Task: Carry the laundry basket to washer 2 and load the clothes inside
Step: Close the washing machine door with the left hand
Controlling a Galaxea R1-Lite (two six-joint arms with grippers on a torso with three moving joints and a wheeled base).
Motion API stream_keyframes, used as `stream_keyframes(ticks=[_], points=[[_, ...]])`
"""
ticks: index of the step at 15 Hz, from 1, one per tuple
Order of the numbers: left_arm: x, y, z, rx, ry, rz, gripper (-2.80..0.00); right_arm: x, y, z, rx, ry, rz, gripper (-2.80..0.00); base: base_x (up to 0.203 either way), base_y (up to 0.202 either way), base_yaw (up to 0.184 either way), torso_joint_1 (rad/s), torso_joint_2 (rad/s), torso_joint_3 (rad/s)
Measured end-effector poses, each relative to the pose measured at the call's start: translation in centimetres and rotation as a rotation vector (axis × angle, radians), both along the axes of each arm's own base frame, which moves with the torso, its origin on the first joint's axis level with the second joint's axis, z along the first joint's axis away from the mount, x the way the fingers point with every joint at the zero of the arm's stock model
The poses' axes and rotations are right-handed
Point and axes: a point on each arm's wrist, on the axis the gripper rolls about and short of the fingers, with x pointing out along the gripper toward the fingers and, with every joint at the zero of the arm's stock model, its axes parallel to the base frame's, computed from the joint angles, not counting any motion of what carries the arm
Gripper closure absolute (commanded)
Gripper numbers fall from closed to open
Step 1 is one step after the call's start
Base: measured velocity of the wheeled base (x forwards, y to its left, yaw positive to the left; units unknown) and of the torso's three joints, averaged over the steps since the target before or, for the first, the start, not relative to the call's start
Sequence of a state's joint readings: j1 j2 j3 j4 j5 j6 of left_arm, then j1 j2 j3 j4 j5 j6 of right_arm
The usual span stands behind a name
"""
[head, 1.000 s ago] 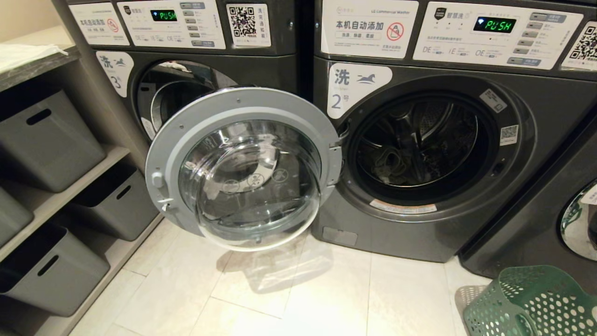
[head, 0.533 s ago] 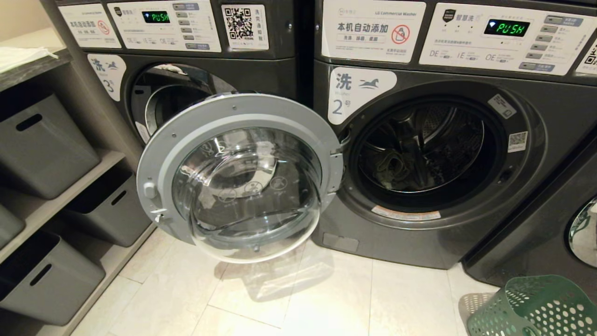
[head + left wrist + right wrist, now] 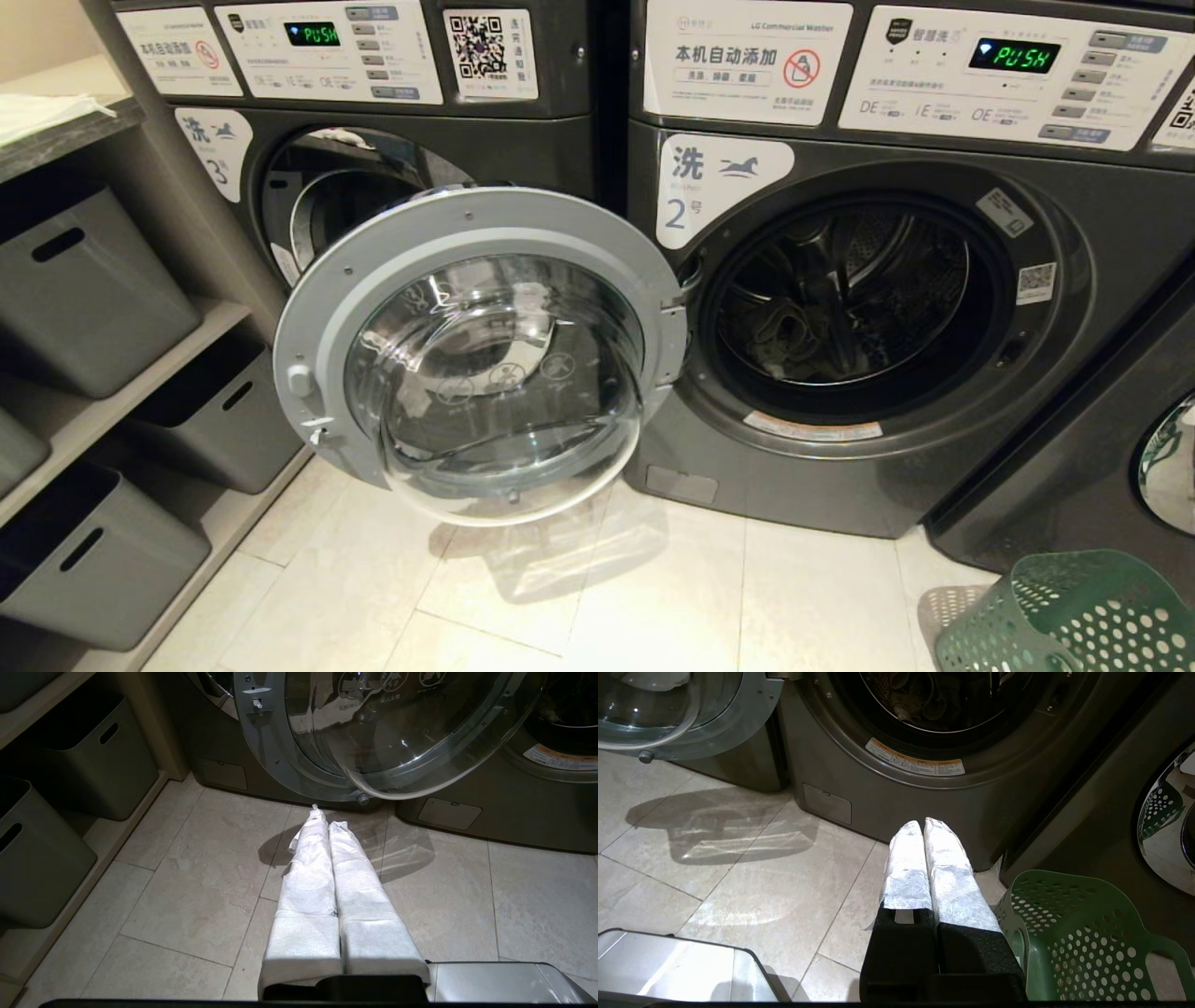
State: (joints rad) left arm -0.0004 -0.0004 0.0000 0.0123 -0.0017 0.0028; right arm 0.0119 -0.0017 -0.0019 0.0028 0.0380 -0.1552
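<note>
Head view: washer 2, dark grey front-loader, door swung fully open to the left, so the round glass bowl in its pale grey ring covers much of washer 3. Drum is perforated steel; a crumpled dark-olive item lies inside, and I cannot tell whether it is the clothes. Both control panels read "PUSH" in green. Neither arm shows in this view. Only a corner of the laundry basket appears, at lower right on the floor. Grey storage bins sit on open shelves at far left.

Left wrist view: left gripper hangs low over the pale stone tiles, pointing toward the bottom edge of the open door. Fingers wrapped in white fabric-like padding, pressed together, nothing between them. The door's latch and convex clear glass are seen close; 2 bins with slot handles stand beside.

Right wrist view: right gripper also low, aimed at the base of washer 2 below the orange-and-white warning label. Its fingers, white-wrapped over black bases, are closed against each other, empty. This view alone shows the basket well: dark green plastic, rounded corners, walls dotted with round holes, cut-out handle; it stands on the floor just beside the gripper, in front of a neighbouring machine with a chrome door rim that reflects it. Basket interior is partly visible and looks empty.
</note>
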Motion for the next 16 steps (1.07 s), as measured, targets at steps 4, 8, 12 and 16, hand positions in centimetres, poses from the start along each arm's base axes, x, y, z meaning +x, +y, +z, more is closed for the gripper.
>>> stream_keyframes(ticks=[4, 8, 12, 16], points=[[0.0, 0.0, 0.0, 0.001, 0.000, 0.000, 0.00, 0.0, 0.0, 0.0, 0.003, -0.002, 0.000, 0.00, 0.000, 0.000, 0.000, 0.000, 0.00, 0.000], [0.0, 0.0, 0.0, 0.005, 0.001, -0.001, 0.00, 0.0, 0.0, 0.0, 0.004, -0.002, 0.000, 0.00, 0.000, 0.000, 0.000, 0.000, 0.00, 0.000], [-0.5, 0.0, 1.6, 0.042, -0.046, -0.007, 0.00, 0.0, 0.0, 0.0, 0.007, -0.002, 0.000, 0.00, 0.000, 0.000, 0.000, 0.000, 0.00, 0.000], [-1.6, 0.0, 9.4, 0.074, -0.120, -0.009, 0.00, 0.0, 0.0, 0.0, 0.006, -0.002, 0.000, 0.00, 0.000, 0.000, 0.000, 0.000, 0.00, 0.000]])
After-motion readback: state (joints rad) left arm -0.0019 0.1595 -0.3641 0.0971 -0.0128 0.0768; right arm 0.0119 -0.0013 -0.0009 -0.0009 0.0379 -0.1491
